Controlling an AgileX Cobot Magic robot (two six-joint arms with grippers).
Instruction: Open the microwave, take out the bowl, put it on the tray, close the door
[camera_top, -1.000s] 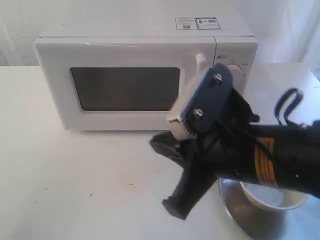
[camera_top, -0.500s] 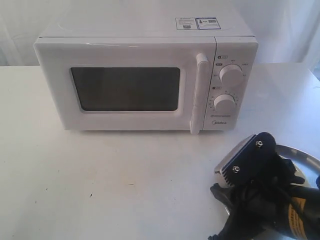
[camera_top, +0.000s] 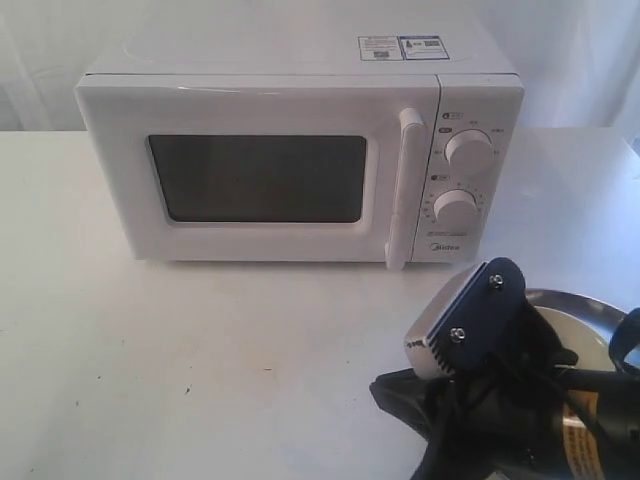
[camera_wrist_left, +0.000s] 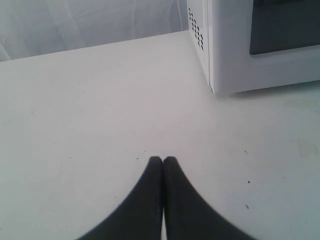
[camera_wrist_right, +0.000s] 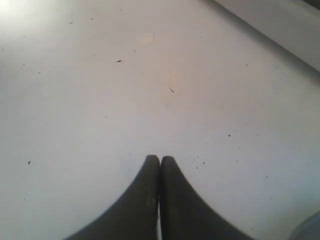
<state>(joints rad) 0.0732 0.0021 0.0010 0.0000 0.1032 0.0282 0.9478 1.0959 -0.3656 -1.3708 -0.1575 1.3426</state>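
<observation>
The microwave (camera_top: 300, 165) sits in the upper middle of the exterior view with its door (camera_top: 260, 175) flush against the body, so as things stand it is closed. The bowl I cannot pick out for certain. The tray (camera_top: 590, 310) peeks out at the lower right, and the right arm (camera_top: 520, 410) covers most of it. A pale sliver inside the rim might be the bowl, but it is too little to call. Nothing shows through the dark window either. My guess is that the job is either all but finished or not begun, and the arm hides the one thing that would settle it.

The right claw (camera_wrist_right: 160, 159) is pinched together with nothing between its tips, hovering over bare table (camera_top: 200, 350). The left claw (camera_wrist_left: 162, 160) is also pressed closed and empty, with a corner of the microwave ahead of it.

The microwave is a boxy white shell, glossy and smooth, with rounded edges. It has a tall bar handle (camera_top: 405, 185) and two round knobs, one upper (camera_top: 468, 152) and one lower (camera_top: 455, 208). Small printed stickers (camera_top: 400, 47) lie flat on its roof. The tray looks like polished metal, with a thin raised lip catching the light. The table is matte white, flecked with dark specks. The claw fingers are black, tapered and dull.
</observation>
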